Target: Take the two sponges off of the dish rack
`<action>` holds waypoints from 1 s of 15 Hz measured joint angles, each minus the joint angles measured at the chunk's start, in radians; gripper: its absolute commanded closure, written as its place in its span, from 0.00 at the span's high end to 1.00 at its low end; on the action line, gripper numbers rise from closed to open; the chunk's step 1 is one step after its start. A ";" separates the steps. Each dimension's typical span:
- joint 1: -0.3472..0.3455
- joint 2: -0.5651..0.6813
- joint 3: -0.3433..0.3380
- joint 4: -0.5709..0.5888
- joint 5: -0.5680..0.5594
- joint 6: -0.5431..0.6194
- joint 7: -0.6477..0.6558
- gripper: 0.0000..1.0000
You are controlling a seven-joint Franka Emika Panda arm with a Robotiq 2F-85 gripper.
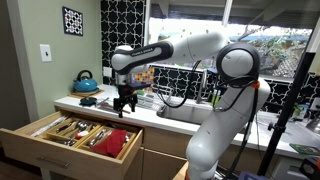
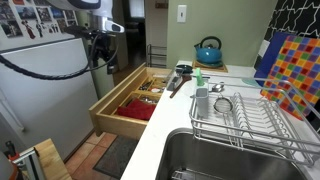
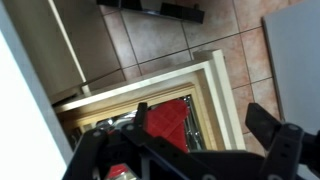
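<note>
The wire dish rack (image 2: 262,128) stands on the white counter beside the sink, holding a strainer (image 2: 222,103) and a cup. A small green object (image 2: 199,78), possibly a sponge, sticks up out of the cup at the rack's end. A red flat item (image 2: 133,107) lies in the open wooden drawer (image 2: 112,108); it also shows in an exterior view (image 1: 117,140) and in the wrist view (image 3: 172,122). My gripper (image 1: 124,101) (image 2: 103,52) hangs above the drawer, away from the rack. In the wrist view the gripper (image 3: 203,124) is open and empty.
The drawer (image 1: 40,143) sticks out from the counter and holds cutlery in dividers. A teal kettle (image 2: 208,50) (image 1: 85,82) stands at the counter's far end. A colourful board (image 2: 296,62) leans behind the rack. The sink basin (image 2: 215,158) is beside the rack. A refrigerator (image 2: 45,85) stands nearby.
</note>
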 measured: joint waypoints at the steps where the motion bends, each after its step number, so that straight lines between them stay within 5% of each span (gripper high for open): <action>1: -0.012 0.025 -0.015 0.040 -0.045 -0.001 -0.059 1.00; 9: -0.043 0.239 -0.108 0.276 -0.154 -0.001 -0.558 1.00; 15: -0.045 0.263 -0.109 0.299 -0.167 0.012 -0.580 1.00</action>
